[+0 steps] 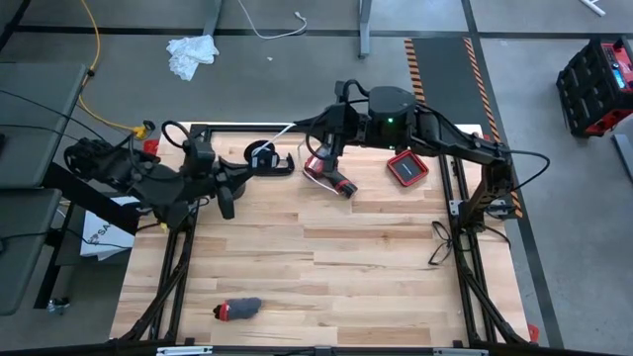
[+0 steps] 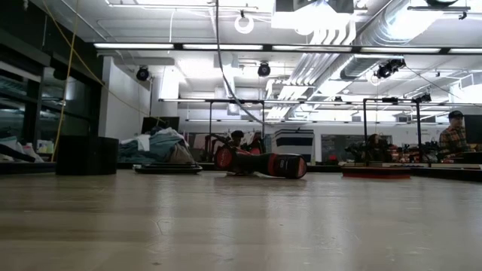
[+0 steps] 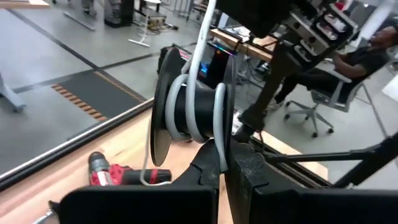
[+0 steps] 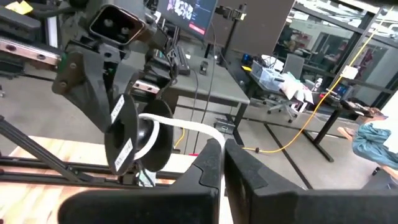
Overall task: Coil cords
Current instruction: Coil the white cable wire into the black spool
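Left gripper (image 3: 221, 163) clamped shut on spool (image 3: 189, 106); right gripper (image 4: 222, 163) pinched shut on white cable (image 4: 180, 126). Keep cable taut and feed wraps evenly between flanges.

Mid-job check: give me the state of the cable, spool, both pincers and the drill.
white cable: partly wound on spool, running taut to the right pincer
black spool: held upright
left pincer: shut on the spool
right pincer: shut on the cable
red drill: lying on table
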You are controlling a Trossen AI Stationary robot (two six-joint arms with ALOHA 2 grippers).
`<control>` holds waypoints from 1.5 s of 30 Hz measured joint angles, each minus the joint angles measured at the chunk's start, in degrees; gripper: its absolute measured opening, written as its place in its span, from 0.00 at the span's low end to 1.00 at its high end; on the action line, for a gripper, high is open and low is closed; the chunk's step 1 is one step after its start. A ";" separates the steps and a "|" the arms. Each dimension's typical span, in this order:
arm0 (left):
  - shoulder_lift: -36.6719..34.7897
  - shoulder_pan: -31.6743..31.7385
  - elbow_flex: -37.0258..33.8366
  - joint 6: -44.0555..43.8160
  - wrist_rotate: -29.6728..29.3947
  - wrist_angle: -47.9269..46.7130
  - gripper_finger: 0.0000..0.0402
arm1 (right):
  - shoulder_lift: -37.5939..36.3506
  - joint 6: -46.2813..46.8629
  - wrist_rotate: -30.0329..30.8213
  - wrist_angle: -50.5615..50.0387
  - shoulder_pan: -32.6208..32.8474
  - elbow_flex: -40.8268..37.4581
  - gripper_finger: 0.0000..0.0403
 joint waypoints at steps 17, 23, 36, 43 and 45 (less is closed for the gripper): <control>7.05 0.19 -0.07 -1.27 -6.27 -12.08 0.00 | -0.77 0.11 -0.47 2.21 -0.21 0.13 0.01; 9.33 0.35 -0.11 -3.24 -5.28 -13.25 0.00 | -0.55 1.03 -1.53 1.40 -0.16 0.11 0.00; 9.19 -1.30 0.00 11.22 15.08 -17.29 0.00 | 0.58 9.67 -11.68 -17.26 -0.41 0.07 0.06; 9.37 -1.41 0.00 18.40 13.25 -21.58 0.00 | 5.13 10.27 -13.29 -22.75 4.39 0.04 0.29; 9.33 -1.42 0.00 19.34 12.36 -21.53 0.00 | 7.23 9.24 -10.91 -22.97 5.92 0.04 0.34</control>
